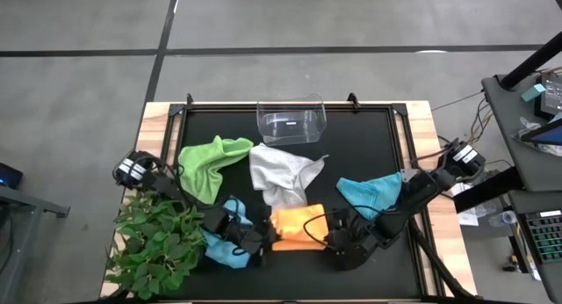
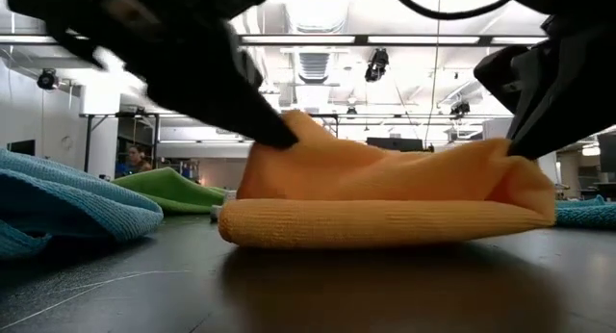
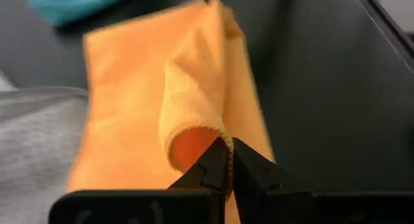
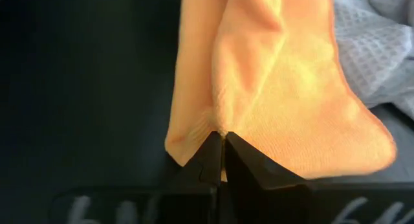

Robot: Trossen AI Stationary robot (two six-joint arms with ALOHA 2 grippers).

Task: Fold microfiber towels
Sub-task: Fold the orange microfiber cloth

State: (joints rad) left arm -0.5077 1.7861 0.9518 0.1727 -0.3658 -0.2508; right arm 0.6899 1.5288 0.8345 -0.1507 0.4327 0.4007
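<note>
The yellow-orange towel (image 1: 294, 227) lies near the table's front edge, its ends drawn up and its lower fold (image 2: 385, 222) on the mat. My left gripper (image 3: 228, 146) is shut on its left end and my right gripper (image 4: 221, 136) on its right end. The light blue towel (image 1: 224, 244) lies bunched by the left arm. The lime green towel (image 1: 211, 163), the pale grey-white towel (image 1: 281, 177) and the teal towel (image 1: 373, 194) lie crumpled farther back. My left gripper pinches the orange towel's hemmed edge (image 3: 217, 134) at its left end between the fingertips, slanting down from the table's left. The pinched edge stands up as a looped ridge while the rest lies on the mat. My right gripper pinches the towel's right end (image 4: 213, 123) at a puckered edge, slanting down from the table's right. That end (image 2: 515, 165) is lifted a little and the cloth below it stays on the mat; how many layers, I cannot tell.
A clear plastic bin (image 1: 291, 119) stands at the far middle of the black mat (image 1: 378, 137). A leafy green plant (image 1: 154, 242) sits at the near left corner beside the left arm. Bare mat shows behind the teal towel.
</note>
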